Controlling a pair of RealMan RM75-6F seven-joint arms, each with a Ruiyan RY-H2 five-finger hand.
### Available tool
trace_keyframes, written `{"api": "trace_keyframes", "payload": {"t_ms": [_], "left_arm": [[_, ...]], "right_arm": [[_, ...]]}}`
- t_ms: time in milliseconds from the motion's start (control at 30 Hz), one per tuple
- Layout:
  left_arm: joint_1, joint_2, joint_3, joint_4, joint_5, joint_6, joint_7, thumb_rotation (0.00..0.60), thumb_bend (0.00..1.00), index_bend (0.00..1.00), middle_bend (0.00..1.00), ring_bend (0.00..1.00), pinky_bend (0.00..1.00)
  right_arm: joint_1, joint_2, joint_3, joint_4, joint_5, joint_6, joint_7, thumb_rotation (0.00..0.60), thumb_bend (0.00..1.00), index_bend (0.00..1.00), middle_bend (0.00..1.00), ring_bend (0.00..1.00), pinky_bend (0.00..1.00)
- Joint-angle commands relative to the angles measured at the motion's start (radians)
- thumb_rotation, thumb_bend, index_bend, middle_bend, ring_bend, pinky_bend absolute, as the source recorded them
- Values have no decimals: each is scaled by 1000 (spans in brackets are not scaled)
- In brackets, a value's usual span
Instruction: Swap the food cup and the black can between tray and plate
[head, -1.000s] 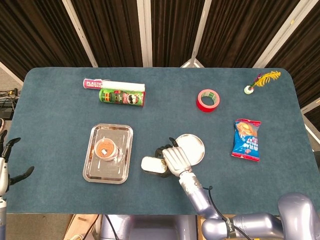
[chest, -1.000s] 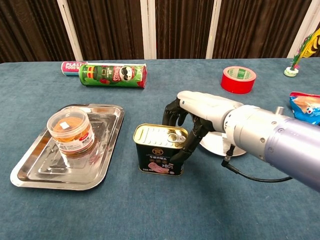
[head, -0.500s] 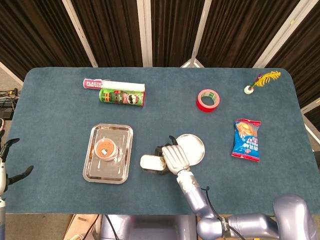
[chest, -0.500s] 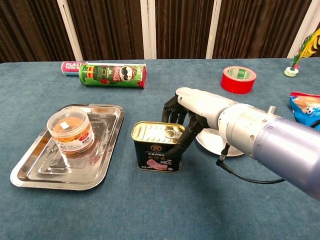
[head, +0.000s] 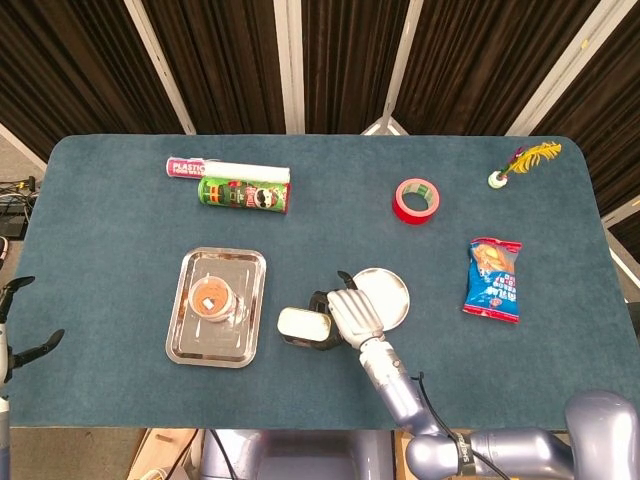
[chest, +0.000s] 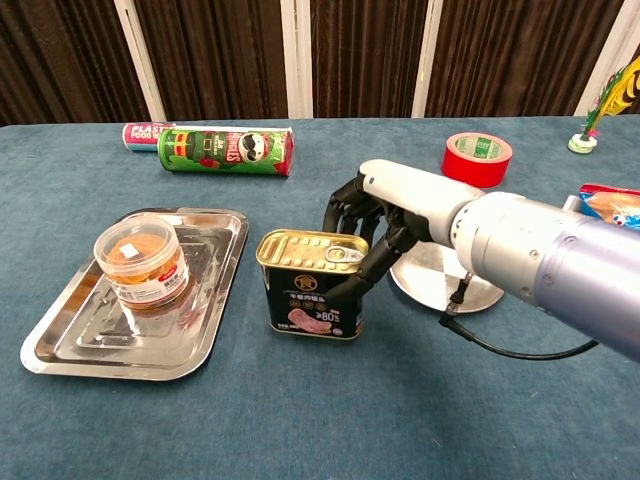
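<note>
The food cup (head: 211, 298) (chest: 140, 262), a clear tub with a clear lid, stands in the steel tray (head: 180, 340) (chest: 60, 350) at the left. The black can (head: 302, 325) (chest: 312, 290) is upright between the tray and the round silver plate (head: 392, 292) (chest: 440, 278). My right hand (head: 352, 315) (chest: 385, 215) grips the can from its right side, dark fingers wrapped around its far and near walls. Whether the can touches the cloth I cannot tell. The plate holds nothing. My left hand (head: 18, 325) shows at the far left edge, off the table, fingers apart and holding nothing.
A green chips tube (head: 245, 193) (chest: 225, 150) and a pink roll (head: 190, 167) lie at the back left. A red tape roll (head: 417, 200) (chest: 477, 158) sits at the back right. A blue snack bag (head: 494, 279) and a feathered shuttlecock (head: 515, 165) are further right.
My right hand has carried the black can a little to the left, away from the plate and towards the tray, and slightly upward in the chest view. The left hand has barely shifted.
</note>
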Motion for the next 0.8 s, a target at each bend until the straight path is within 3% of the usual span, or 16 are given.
{"api": "trace_keyframes", "payload": {"t_ms": [33,400,800], "left_arm": [[0,-1,-1,0,-1,0,2,600,127,257,0,0,14],[4,-10,-5,1,6,5,17,600,127,259,0,0,14],[9,-23,-5,4,25,18,36,600,127,265,0,0,14]], "right_arm": [[-16,33,9,-24,-24,-14,40,600,254,672,583,473,0],[-69,192,56,11,-79,-41,188,600,254,672,583,473,0],[-108,239,15,129,-167,-126,354,600,256,672,583,473,0]]}}
